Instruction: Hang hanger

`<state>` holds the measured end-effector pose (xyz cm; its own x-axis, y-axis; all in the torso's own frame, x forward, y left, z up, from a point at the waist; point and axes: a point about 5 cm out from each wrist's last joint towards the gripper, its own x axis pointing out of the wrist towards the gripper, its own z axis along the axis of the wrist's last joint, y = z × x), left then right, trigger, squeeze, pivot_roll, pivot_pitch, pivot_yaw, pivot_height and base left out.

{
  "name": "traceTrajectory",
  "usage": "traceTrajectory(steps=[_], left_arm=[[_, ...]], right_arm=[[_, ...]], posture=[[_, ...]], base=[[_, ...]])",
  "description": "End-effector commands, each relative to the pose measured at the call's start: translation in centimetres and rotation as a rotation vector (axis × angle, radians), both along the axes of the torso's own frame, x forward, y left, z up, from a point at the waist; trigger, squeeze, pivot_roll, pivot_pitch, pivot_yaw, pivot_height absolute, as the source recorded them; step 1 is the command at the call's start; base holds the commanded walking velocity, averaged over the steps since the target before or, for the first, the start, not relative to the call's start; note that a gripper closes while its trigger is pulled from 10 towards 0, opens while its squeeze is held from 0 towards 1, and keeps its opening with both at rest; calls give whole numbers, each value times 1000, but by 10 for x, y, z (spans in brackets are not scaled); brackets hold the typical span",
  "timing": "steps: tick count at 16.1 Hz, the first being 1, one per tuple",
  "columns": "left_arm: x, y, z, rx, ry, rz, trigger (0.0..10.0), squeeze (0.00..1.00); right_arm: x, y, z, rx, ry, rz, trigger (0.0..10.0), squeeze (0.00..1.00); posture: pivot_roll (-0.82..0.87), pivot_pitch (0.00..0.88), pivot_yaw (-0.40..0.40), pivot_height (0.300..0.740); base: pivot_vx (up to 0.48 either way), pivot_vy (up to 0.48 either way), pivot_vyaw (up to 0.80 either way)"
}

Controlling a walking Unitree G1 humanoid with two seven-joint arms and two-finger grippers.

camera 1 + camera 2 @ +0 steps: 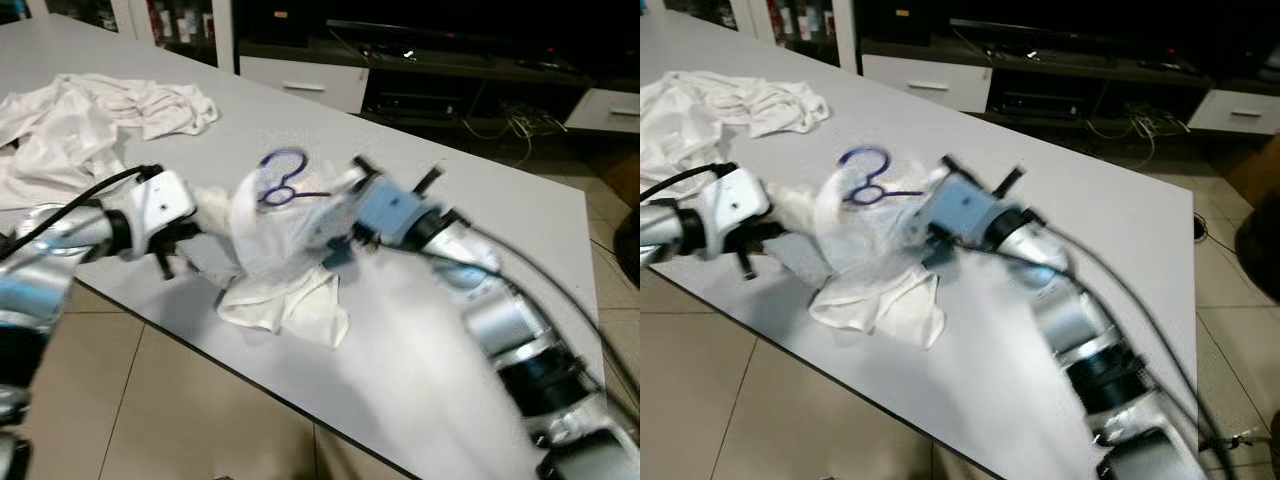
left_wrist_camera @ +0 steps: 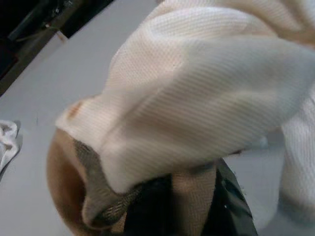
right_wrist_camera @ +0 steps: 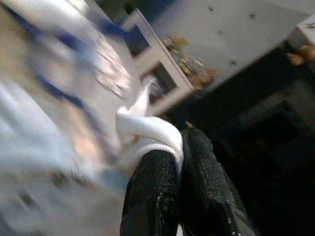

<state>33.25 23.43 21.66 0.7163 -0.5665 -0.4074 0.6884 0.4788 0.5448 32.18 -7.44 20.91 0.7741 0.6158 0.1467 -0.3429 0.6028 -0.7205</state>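
Right gripper (image 3: 177, 147) pinches the white garment (image 1: 285, 290) shut; left gripper (image 1: 185, 240) appears clamped on it too. Keep the blue hanger (image 1: 283, 178) hook exposed above the table (image 1: 420, 360).

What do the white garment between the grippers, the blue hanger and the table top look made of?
White garment: soft ribbed knit fabric, matte; the weave shows in the left wrist view. Blue hanger: thin, probably plastic or coated wire; too blurred to tell. Table: smooth matte grey-white surface, likely laminate.
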Motion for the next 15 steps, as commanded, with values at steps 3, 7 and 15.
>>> traceTrajectory(steps=[3,7,15], left_arm=[[6,-7,8,-62,-41,13,0,0],[9,-14,6,-99,-50,16,0,0],[10,-14,-12,-217,-108,64,0,0]], right_arm=[[-10,16,1,30,15,89,0,0],[-12,24,-6,59,72,119,0,0],[-33,-1,-15,323,485,291,10000,0]], posture=[[49,37,-89,740],[57,37,-91,740],[46,42,-95,740]], base=[[0,0,0],[0,0,0],[0,0,0]])
